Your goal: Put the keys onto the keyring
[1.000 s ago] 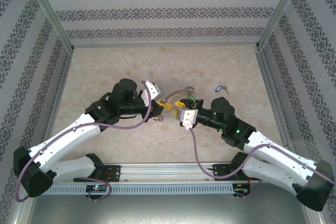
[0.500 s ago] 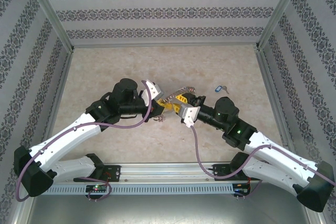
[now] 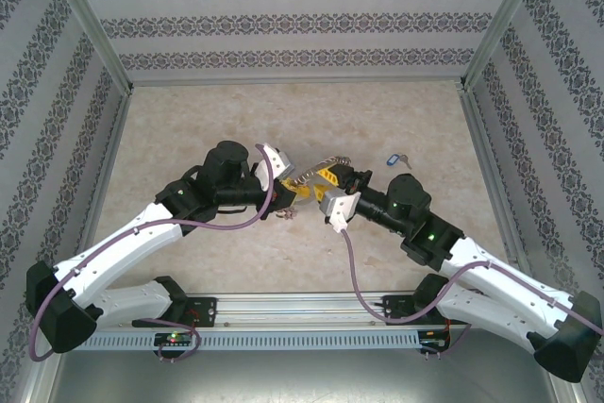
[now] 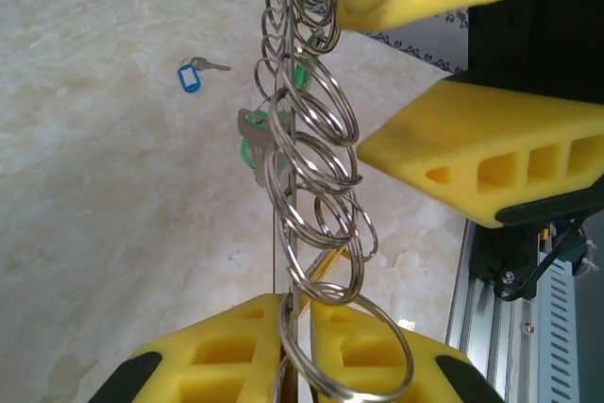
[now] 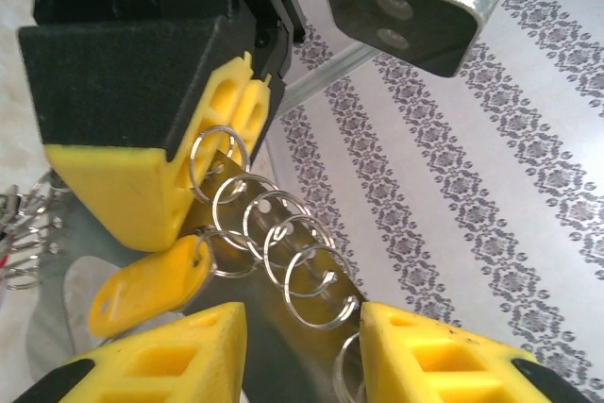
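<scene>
At the bottom of the left wrist view, the left claw was pinched shut on the flat metal strip of the keyring, which rose up the middle of the frame strung with small split rings. A green-capped key hung among them. Low in the right wrist view, the right claw stood partly open, fingers either side of the rings and gripping nothing, with a yellow tag at lower left. Well apart, a blue-tagged key lay on the table at upper left.
</scene>
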`<state>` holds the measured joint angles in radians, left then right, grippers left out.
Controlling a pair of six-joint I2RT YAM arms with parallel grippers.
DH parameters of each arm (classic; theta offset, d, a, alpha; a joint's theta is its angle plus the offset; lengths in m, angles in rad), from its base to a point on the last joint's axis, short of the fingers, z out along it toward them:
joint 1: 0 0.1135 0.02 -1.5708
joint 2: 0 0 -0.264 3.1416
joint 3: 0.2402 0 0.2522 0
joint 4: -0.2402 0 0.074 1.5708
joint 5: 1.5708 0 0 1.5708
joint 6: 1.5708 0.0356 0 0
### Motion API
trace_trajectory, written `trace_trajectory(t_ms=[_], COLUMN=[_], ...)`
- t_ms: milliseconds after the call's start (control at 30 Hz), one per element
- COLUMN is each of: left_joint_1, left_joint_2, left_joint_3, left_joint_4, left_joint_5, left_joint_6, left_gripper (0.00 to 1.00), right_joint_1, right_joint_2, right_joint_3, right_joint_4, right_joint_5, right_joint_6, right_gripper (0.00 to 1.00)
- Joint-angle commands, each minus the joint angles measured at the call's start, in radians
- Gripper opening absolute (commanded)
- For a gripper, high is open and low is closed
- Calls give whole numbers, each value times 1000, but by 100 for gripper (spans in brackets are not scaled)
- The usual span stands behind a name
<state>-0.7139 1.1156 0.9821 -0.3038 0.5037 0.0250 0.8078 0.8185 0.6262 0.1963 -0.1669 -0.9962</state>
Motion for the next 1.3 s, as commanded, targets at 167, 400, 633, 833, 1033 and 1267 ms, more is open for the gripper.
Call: trace_trajectory(t_ms=[167, 400, 633, 833, 1033, 1267], left_joint_1=[-7, -8, -8, -7, -8, -9], left_joint_2=[5, 13, 13, 15, 20, 45], left_joint_3=[46, 42, 37, 38, 41, 65], left_joint_4=[18, 12, 9, 2, -11, -40], left_joint_5=[34, 35, 32, 32, 35, 36], left_joint_6=[-4, -1, 9, 18, 36, 54], left_gripper=[0, 0, 0, 0, 0, 0], right_joint_1=[20, 18, -8, -52, -70, -70], right_joint_2=[38, 40, 27, 26, 38, 57], right_joint_3=[54, 70, 72, 72, 90, 122], right_joint_4=[22, 43, 19, -4, -19, -54], right_joint_5=[80, 105, 60, 8, -27, -107], right_joint_6=[-115, -117, -67, -19, 26, 72], right_gripper=[42, 37, 34, 33, 32, 34])
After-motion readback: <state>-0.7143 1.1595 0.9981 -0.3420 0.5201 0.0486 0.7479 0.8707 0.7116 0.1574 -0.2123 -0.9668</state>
